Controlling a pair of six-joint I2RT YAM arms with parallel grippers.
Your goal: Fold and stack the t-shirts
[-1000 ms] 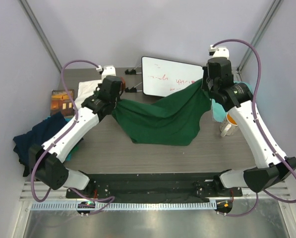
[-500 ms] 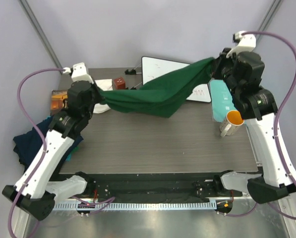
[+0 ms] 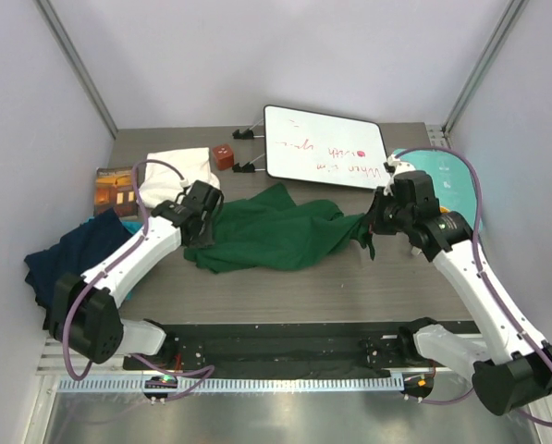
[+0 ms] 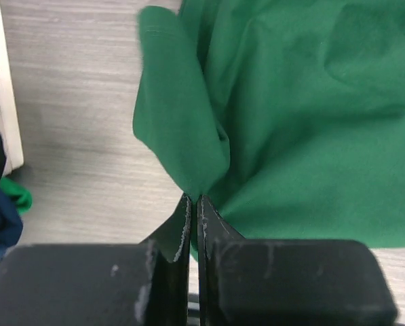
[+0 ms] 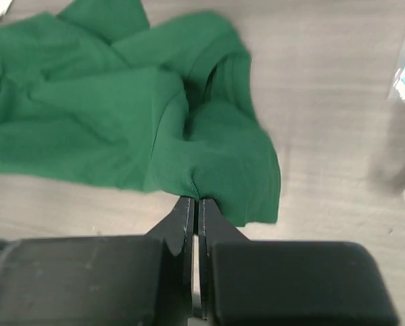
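Observation:
The dark green t-shirt point(image 3: 276, 236) lies rumpled across the middle of the table. My left gripper point(image 3: 204, 242) is low at the shirt's left end, shut on a pinched fold of it point(image 4: 194, 197). At the right end my right gripper point(image 3: 368, 231) is shut on another fold point(image 5: 197, 198). The rest of the green cloth point(image 4: 290, 136) point(image 5: 107, 122) spreads out flat beyond both sets of fingers. A navy blue t-shirt point(image 3: 67, 259) is heaped at the table's left edge. A cream-white t-shirt point(image 3: 174, 171) lies at the back left.
A whiteboard point(image 3: 322, 146) with red writing stands at the back, with a small brown cube point(image 3: 224, 155) to its left. A brown book point(image 3: 116, 188) lies at the left. A teal board point(image 3: 447, 180) lies at the right behind my right arm.
Both arms have come down and moved inward from a raised, stretched hold. The green t-shirt, which hung taut in the air, now rests on the table.

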